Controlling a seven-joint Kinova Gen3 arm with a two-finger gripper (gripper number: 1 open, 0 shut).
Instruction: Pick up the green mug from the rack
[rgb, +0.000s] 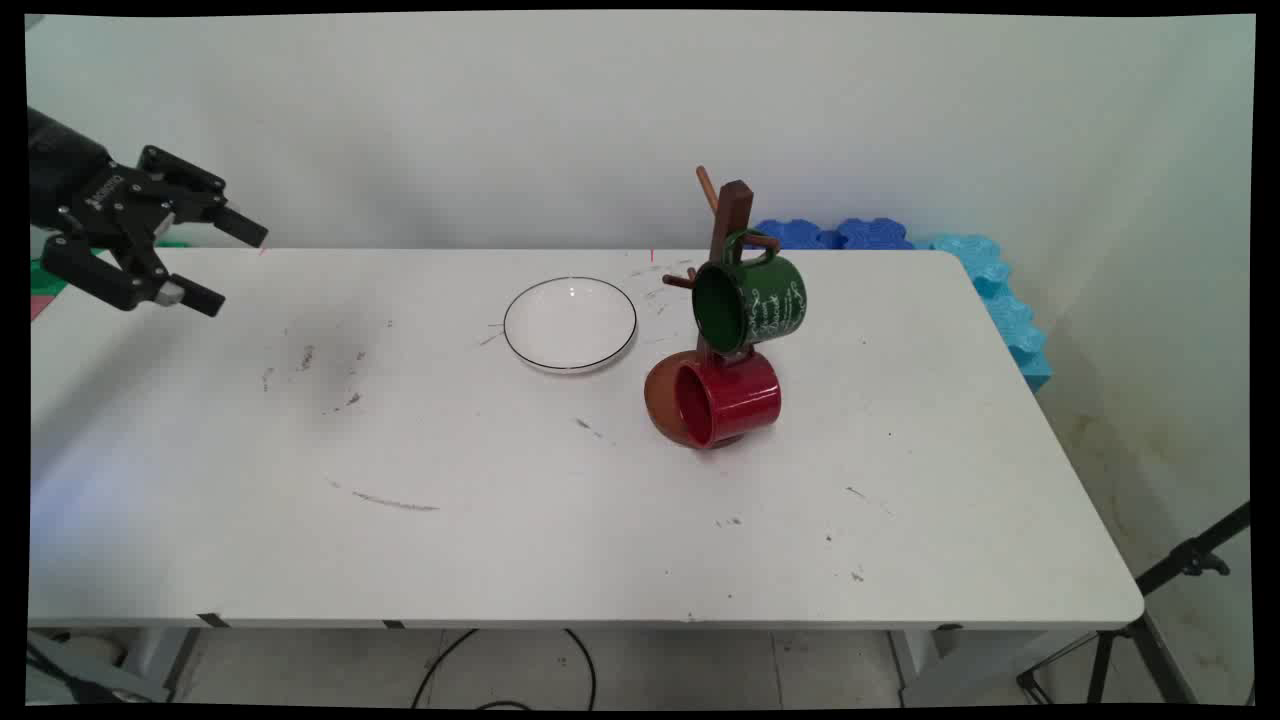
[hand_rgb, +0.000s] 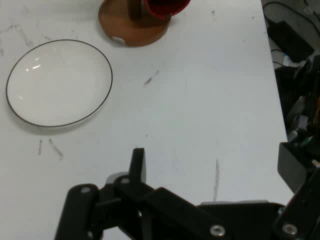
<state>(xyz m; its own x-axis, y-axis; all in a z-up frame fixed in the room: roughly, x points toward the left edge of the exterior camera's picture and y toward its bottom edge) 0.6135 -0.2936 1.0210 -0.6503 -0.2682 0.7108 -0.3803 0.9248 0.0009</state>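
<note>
Gripper (rgb: 222, 262) raised over the table's (rgb: 560, 520) left end, fingers spread apart, nothing between them, far left of the plate (rgb: 570, 324). Plate: white with a thin dark rim, bare, flat on the table toward the back. Just right of the plate, a wooden mug tree (rgb: 728, 225) on a round brown base, carrying 2 mugs: green mug (rgb: 752, 300) hung high by its handle, red mug (rgb: 727, 398) hung low, near the base. Beyond the mug tree, blue foam pieces (rgb: 985, 290) along the table's back right corner.
</note>
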